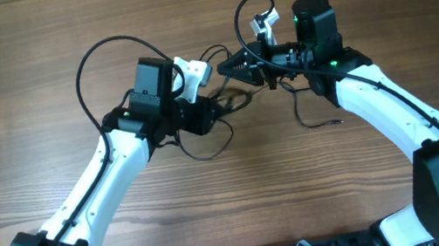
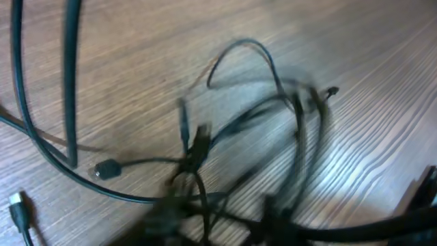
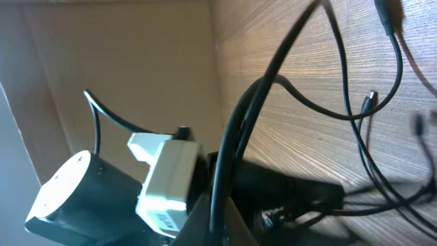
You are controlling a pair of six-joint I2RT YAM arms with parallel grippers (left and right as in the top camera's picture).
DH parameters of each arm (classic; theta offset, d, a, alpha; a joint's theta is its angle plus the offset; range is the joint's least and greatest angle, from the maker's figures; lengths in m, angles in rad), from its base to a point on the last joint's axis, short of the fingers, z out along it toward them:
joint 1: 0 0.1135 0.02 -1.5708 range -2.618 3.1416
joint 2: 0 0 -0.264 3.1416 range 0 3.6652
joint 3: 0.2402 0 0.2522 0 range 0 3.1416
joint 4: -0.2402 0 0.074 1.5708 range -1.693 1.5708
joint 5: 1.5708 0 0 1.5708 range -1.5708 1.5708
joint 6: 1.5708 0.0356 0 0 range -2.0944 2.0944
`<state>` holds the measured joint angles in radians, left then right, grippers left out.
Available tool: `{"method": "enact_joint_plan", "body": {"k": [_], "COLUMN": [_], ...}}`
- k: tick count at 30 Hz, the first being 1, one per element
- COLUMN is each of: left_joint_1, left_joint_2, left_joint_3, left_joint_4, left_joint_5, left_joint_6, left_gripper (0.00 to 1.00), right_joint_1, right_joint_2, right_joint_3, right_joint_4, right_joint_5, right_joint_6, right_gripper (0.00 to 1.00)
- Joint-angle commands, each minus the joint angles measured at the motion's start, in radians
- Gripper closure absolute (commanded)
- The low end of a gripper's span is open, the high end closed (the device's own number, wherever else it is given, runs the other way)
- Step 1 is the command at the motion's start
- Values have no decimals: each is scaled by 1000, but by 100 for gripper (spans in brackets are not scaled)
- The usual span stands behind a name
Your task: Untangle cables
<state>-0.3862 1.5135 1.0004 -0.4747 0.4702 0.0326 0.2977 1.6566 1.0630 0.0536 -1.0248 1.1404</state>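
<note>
The cables are thin black wires, tangled between my two grippers (image 1: 232, 100). One loop lies on the table below the left gripper, and one strand trails right to a small plug (image 1: 338, 121). In the left wrist view the tangle (image 2: 239, 137) is blurred, with a plug end (image 2: 104, 170) lying loose. My left gripper (image 1: 211, 112) is closing on the cables at the knot, and the wires run down between its blurred fingers (image 2: 218, 222). My right gripper (image 1: 225, 67) is just above and right of it, fingertips together on a strand. In the right wrist view thin strands (image 3: 369, 137) hang over the table.
Thicker black arm cables arc above each wrist (image 1: 106, 48) (image 1: 249, 3). A white USB plug (image 2: 17, 205) lies at the lower left of the left wrist view. The left arm's white wrist camera (image 3: 167, 174) is close in front of the right wrist. The wooden table (image 1: 22, 101) surrounds the arms.
</note>
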Motion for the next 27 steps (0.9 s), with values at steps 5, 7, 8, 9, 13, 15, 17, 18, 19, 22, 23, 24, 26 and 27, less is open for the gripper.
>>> {"method": "enact_joint_plan", "body": {"k": [5, 7, 8, 9, 13, 15, 17, 18, 19, 22, 23, 24, 26, 27], "left_joint_1": [48, 119, 165, 221, 310, 315, 314, 314, 314, 312, 311, 312, 311, 311], "left_joint_2": [-128, -207, -238, -258, -246, -235, -230, -229, -229, -229, -229, -229, -229, -229], "left_joint_3": [2, 2, 2, 2, 1, 1, 1, 1, 1, 1, 1, 1, 1, 1], "left_joint_4": [-56, -56, -56, -56, -56, -56, -56, -54, -49, 3, 24, 37, 63, 67], "left_joint_5": [37, 150, 240, 315, 348, 348, 349, 351, 360, 459, 485, 505, 557, 575], "left_joint_6": [-71, -132, -173, -224, -438, -495, -552, -615, -653, -700, -701, -704, -704, -703], "left_gripper": [96, 96, 96, 96, 96, 96, 96, 96, 96, 96, 96, 96, 96, 96], "right_joint_1": [2, 2, 2, 2, 2, 2, 2, 3, 3, 27, 43, 65, 97, 109], "right_joint_2": [-18, -18, -18, -18, -18, -18, -18, -18, -18, -17, -15, -12, -9, -9], "right_joint_3": [10, 10, 10, 10, 10, 10, 10, 10, 10, 10, 10, 10, 8, 8], "right_joint_4": [-368, -544, -591, -584, -380, -233, -139, -138, -146, -148, -152, -173, -204, -205], "right_joint_5": [554, 804, 872, 867, 346, 45, -111, -111, -90, 3, 46, 112, 218, 252], "right_joint_6": [-246, -252, -263, -312, -566, -591, -590, -588, -587, -566, -562, -555, -525, -511], "right_gripper": [94, 64, 51, 44, 36, 35, 37, 40, 41, 50, 50, 51, 62, 70]}}
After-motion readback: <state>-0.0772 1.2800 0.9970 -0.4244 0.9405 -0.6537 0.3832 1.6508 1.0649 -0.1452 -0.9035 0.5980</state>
